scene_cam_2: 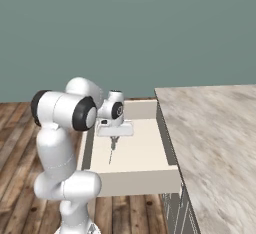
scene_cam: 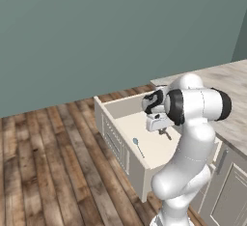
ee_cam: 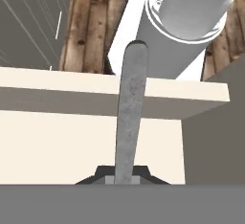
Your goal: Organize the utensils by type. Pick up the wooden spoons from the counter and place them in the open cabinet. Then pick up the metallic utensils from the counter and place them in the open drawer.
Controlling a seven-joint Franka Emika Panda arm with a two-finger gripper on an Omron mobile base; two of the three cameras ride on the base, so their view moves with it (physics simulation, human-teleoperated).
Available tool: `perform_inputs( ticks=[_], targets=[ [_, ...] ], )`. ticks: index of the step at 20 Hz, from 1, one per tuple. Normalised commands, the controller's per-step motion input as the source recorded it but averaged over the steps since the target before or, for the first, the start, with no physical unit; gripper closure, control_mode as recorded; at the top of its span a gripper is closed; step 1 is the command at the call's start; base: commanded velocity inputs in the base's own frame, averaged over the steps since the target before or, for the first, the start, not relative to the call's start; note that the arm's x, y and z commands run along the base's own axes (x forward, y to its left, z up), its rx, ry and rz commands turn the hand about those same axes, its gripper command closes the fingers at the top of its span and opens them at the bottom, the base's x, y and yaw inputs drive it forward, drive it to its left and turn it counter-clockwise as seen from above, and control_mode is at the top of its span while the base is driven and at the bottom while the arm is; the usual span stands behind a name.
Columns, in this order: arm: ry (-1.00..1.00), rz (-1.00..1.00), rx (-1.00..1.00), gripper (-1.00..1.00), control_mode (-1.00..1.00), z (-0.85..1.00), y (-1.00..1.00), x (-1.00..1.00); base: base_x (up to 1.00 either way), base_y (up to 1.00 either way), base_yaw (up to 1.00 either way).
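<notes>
My gripper (scene_cam: pixel 164 132) hangs over the open drawer (scene_cam: pixel 112 105) and is shut on a grey metal utensil (ee_cam: pixel 130 117). In the hand view its rough grey handle runs up from between my fingertips across the drawer's cream floor and wall. In the right base view the gripper (scene_cam_2: pixel 114 139) sits above the middle of the drawer (scene_cam_2: pixel 140 182). A small thin metal spoon (scene_cam: pixel 137 146) lies flat on the drawer floor, nearer the drawer front. The marbled counter (scene_cam_2: pixel 215 128) stretches to the right of the drawer. The wooden spoons and the open cabinet are out of view.
Grey panelled base cabinets (scene_cam: pixel 231 191) stand under the counter (scene_cam: pixel 231 87). Wooden plank floor (scene_cam: pixel 48 162) spreads around the pulled-out drawer. A plain grey-green wall (scene_cam_2: pixel 125 28) closes the back.
</notes>
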Motion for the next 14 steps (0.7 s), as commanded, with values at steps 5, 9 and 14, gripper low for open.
perform_inputs(
  ticks=[5, 9, 14],
  targets=[
    [-0.1, 0.05, 0.16, 1.0, -1.0, -0.4, -0.02, 0.22, 0.0, 0.0, 0.0],
    [0.0, 0.04, 0.0, 1.0, -1.0, -0.34, 0.0, 0.2, 0.0, 0.0, 0.0],
    [0.0, 0.02, 0.0, 1.0, -1.0, -0.41, 0.05, 0.17, 0.0, 0.0, 0.0]
  ],
)
